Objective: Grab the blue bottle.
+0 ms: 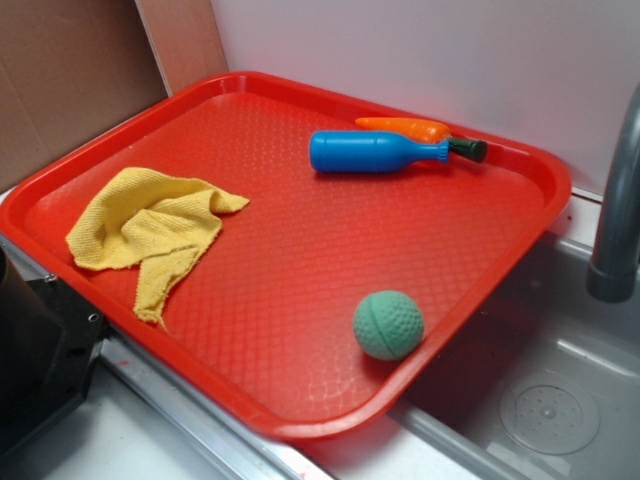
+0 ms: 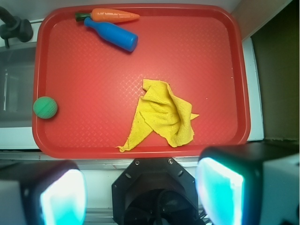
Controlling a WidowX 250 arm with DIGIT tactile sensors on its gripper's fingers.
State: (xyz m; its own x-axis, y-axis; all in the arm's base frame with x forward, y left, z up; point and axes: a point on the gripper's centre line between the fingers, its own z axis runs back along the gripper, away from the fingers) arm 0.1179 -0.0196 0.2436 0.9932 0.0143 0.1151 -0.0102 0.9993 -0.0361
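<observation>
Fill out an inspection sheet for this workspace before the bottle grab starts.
Surface: red tray, lying partly over a sink.
Job's things: blue bottle lying on its side at the tray's far edge, beside the carrot.
Clutter: yellow cloth, crumpled; green ball near the tray edge.
Grippers: gripper open, back from the tray, holding nothing.
Cables: nothing seen.
Surroundings: faucet, white wall.
</observation>
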